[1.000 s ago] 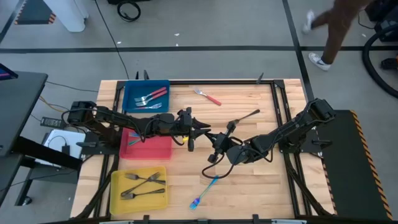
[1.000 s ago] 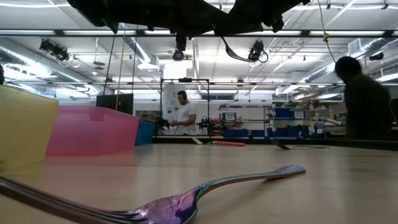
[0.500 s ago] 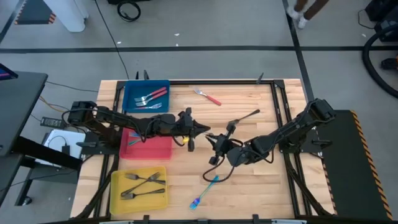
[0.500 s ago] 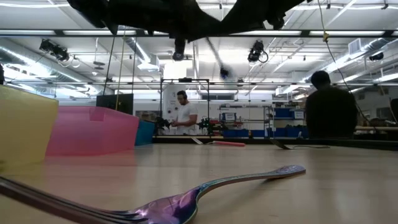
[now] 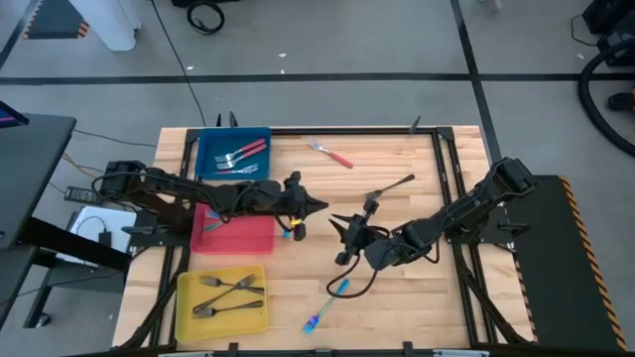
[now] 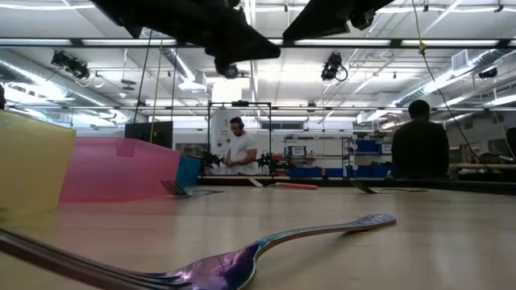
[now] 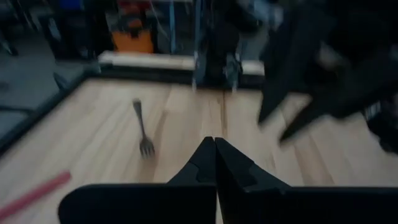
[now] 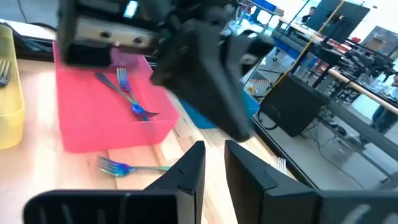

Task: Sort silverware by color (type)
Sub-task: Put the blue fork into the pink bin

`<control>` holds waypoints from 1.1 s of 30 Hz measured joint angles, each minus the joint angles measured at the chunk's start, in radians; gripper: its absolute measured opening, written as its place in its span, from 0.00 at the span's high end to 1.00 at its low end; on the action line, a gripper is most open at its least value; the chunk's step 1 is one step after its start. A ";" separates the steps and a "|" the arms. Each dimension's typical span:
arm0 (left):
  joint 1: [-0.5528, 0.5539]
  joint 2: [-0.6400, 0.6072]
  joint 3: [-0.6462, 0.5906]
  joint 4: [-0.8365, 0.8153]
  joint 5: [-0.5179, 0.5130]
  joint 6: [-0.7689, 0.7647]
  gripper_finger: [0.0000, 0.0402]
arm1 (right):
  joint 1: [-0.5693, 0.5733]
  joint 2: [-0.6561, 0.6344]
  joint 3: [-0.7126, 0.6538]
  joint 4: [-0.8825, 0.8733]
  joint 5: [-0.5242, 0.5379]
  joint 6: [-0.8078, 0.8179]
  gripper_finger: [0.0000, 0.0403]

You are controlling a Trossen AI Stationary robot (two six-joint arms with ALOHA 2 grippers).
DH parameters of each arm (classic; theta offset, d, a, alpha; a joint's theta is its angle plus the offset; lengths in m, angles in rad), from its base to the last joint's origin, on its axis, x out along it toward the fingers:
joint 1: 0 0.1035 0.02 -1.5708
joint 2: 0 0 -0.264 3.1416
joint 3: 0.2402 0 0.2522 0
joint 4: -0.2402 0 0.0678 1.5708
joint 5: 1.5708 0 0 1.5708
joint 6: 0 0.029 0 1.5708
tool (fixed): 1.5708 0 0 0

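The left tool [image 5: 316,205] hovers over the middle of the tabletop [image 5: 397,288], just past the red tray [image 5: 260,238], and its wrist view shows the 2 dark fingers [image 7: 205,163] pressed together with nothing between them. The right tool [image 5: 337,225] faces it from close by, tip to tip but apart; its 2 fingers [image 8: 189,171] stand slightly spread around an empty gap. Just beside the left tool, on the bare wood at the red tray's corner, lies a small blue-handled fork [image 5: 294,230], which the right wrist view shows as an iridescent fork flat beside the tray wall. Inside the red tray lie more blue-tinted forks [image 8: 127,96], leaning across one another. Farther out, the blue tray [image 5: 210,144] at the far left corner holds 2 red-handled forks [image 5: 241,154] and another fork, and the yellow tray [image 5: 189,319] at the near left corner holds 3 dark grey forks [image 5: 226,296]. On the open wood, a red-handled fork [image 5: 332,154] lies near the far edge, a dark grey fork [image 5: 391,186] lies on a slant beyond the right tool, and another blue-handled utensil [image 5: 325,304] lies on a slant near the front edge. In the low view that last piece fills the foreground as an iridescent fork [image 6: 266,246] flat on the wood, with both arms dark overhead. Beyond the tabletop, a person [image 6: 239,147] in a white shirt stands in the room, and another person [image 6: 419,149] shows as a dark figure to the side.
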 joint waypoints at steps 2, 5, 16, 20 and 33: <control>-0.001 -0.005 0.000 -0.048 0.003 -0.021 1.00 | 0.000 0.000 0.000 0.004 0.019 0.001 0.83; 0.000 -0.005 0.000 -0.128 0.003 -0.026 1.00 | 0.000 0.000 0.000 0.004 0.042 0.004 0.83; -0.007 -0.005 0.000 -0.349 0.004 -0.190 0.86 | 0.000 0.000 0.000 0.004 0.042 0.006 0.83; -0.007 -0.005 0.000 -0.433 0.004 -0.357 0.80 | 0.000 0.000 -0.001 0.004 0.042 0.003 0.83; -0.005 0.020 0.000 -0.616 -0.087 -0.592 0.80 | 0.000 0.000 -0.001 0.004 0.041 -0.001 0.83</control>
